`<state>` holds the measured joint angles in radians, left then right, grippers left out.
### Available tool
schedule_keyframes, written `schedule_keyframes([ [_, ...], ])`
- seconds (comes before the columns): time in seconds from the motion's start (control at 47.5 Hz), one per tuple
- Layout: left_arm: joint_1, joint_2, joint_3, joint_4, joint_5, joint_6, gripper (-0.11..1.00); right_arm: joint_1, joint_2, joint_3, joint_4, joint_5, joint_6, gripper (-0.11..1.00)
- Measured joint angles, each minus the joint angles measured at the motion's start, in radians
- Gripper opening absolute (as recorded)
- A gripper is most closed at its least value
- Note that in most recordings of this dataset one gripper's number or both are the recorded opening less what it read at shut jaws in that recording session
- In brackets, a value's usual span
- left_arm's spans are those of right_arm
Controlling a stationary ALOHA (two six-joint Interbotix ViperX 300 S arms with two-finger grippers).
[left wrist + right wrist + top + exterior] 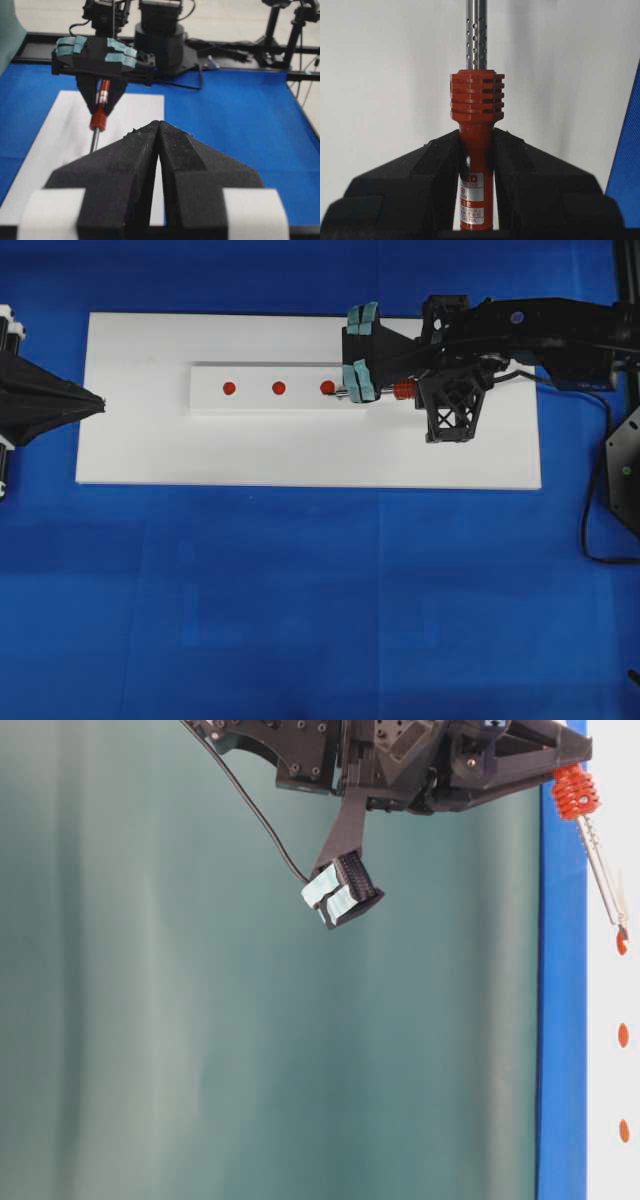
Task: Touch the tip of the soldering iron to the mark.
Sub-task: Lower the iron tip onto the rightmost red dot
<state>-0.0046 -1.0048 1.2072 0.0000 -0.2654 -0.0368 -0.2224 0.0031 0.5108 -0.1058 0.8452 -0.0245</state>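
— Where's the soldering iron [476, 150] right now?

— Pinched in the right tool [476, 165], both black jaws pressed against its red handle. In the overhead view it sits right of centre in the upper half, its silver shaft pointing left toward the white block [265, 370].

— And the tip?

— It's at the right-hand dot [327, 387] of the row of three. Whether it touches, I cannot tell. The middle dot lies just left of it, uncovered.

— What about the other arm?

— The left tool [158, 126] is at the far left edge of the overhead frame, its jaws pressed together on nothing, the point just over the white board [300, 455] on the blue desk [320, 610].
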Motion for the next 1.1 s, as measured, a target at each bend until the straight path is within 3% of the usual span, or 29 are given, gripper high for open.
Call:
schedule_keyframes([
  [1.095,0.002,0.002,0.0,0.0,0.0,-0.002,0.0,-0.017,0.0,0.0,0.002,-0.002,0.002,0.06],
])
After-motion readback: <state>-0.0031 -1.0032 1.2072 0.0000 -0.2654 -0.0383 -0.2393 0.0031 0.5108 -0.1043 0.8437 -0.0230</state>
